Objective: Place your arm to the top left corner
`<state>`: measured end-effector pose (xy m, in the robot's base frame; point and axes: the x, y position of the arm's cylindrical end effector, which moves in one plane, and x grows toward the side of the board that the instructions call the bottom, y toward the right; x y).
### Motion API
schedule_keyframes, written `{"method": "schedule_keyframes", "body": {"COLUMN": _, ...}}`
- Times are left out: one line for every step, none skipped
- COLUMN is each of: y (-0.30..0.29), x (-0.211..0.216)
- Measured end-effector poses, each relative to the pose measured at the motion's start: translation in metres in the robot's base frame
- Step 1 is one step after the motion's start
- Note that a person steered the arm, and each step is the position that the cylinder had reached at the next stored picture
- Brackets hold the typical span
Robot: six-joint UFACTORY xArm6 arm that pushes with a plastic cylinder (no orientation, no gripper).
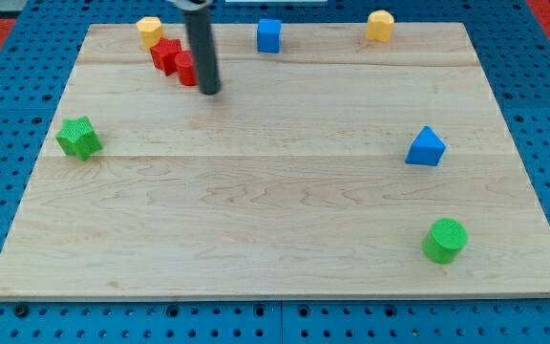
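Note:
My tip rests on the wooden board in its upper left part. It stands just right of and slightly below two red blocks: one is star-like, the other is partly hidden behind the rod. A yellow block sits at the board's top edge, up and left of the red ones. The board's top left corner lies further left of the tip.
A blue cube and a second yellow block sit along the top edge. A green star-shaped block is at the left edge. A blue triangular block and a green cylinder are at the right.

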<state>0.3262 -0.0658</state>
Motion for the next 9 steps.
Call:
{"method": "schedule_keyframes", "body": {"y": 0.024, "x": -0.005}}
{"method": "schedule_keyframes", "body": {"y": 0.024, "x": -0.012}}
{"method": "schedule_keyframes", "body": {"y": -0.019, "x": 0.014}}
{"method": "schedule_keyframes", "body": {"y": -0.12, "x": 0.027}}
{"method": "schedule_keyframes", "body": {"y": -0.206, "x": 0.013}}
{"method": "schedule_keyframes", "body": {"y": -0.238, "x": 0.001}}
{"method": "schedule_keyframes", "body": {"y": -0.238, "x": 0.002}}
{"method": "schedule_keyframes", "body": {"y": -0.238, "x": 0.002}}
{"method": "schedule_keyframes", "body": {"y": -0.238, "x": 0.004}}
